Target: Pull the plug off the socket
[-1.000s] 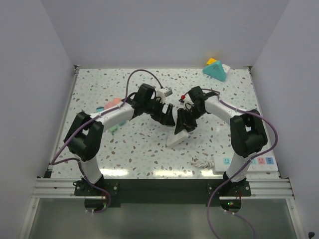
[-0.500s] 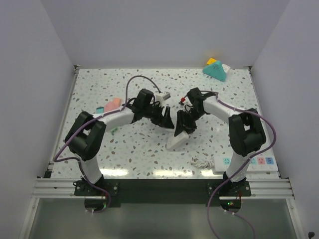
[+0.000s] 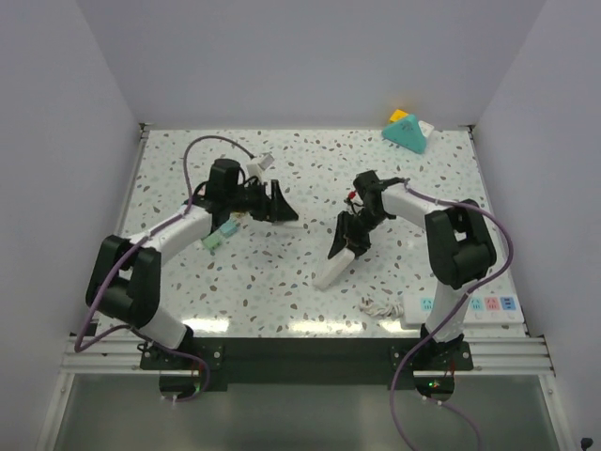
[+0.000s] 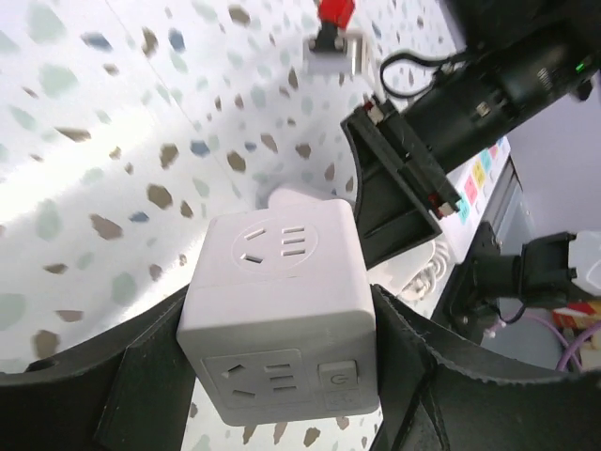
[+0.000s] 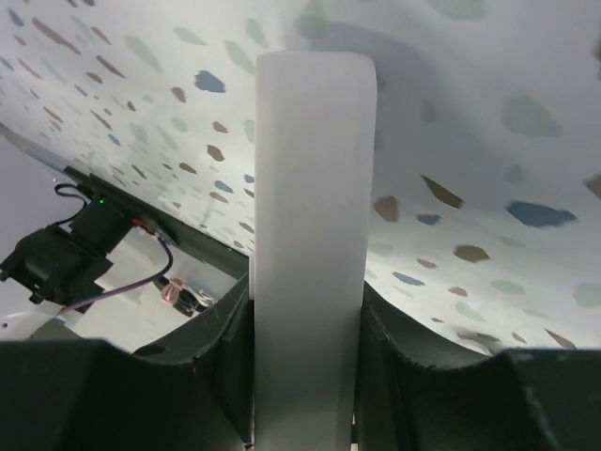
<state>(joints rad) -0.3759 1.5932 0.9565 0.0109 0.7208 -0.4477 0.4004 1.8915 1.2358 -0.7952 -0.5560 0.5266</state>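
White cube plug (image 4: 282, 310) is well apart from long white socket (image 3: 334, 266).

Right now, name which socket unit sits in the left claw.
The white cube socket, gripped by the left claw; the long white strip is in the right claw.

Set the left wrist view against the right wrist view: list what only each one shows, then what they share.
Left wrist only: a white cube socket, with outlet holes and a button on its faces, clamped in the left tool, and a small red-topped part lying beyond it.
Right wrist only: a long white strip running up the frame, clamped in the right tool.
Both: the speckled tabletop, and a black tool shut on a white thing.
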